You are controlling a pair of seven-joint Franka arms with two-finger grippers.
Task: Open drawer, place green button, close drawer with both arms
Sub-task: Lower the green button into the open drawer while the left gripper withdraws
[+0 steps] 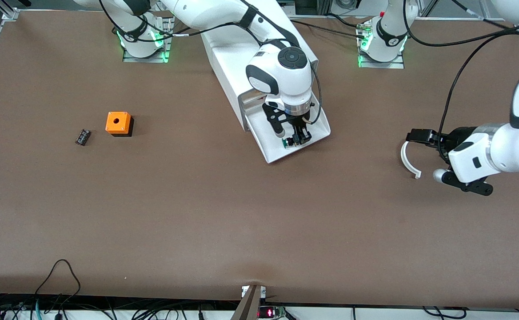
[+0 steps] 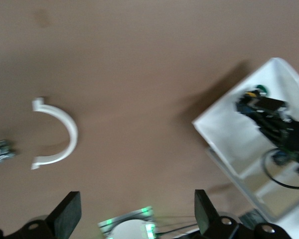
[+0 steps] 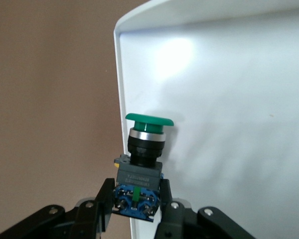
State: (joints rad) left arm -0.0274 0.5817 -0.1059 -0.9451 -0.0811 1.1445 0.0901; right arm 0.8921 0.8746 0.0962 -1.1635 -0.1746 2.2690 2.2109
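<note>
The white cabinet (image 1: 224, 66) stands mid-table between the arms' bases, with one tray drawer (image 1: 273, 149) pulled out toward the front camera. My right gripper (image 1: 296, 138) is over the open drawer, shut on the button (image 1: 286, 142). In the right wrist view the fingers (image 3: 165, 196) clamp the blue rear block, and the button (image 3: 144, 144) points its green cap sideways over the drawer floor (image 3: 224, 99), near its rim. My left gripper (image 1: 419, 135) is open and empty over the table toward the left arm's end. Its wrist view shows its wide-apart empty gripper (image 2: 135, 199), the drawer (image 2: 229, 134) and the green cap (image 2: 260, 89).
A white curved clip (image 1: 408, 161) lies on the table just beside the left gripper; it also shows in the left wrist view (image 2: 65, 129). An orange box with a hole (image 1: 118, 122) and a small black button (image 1: 82, 137) lie toward the right arm's end.
</note>
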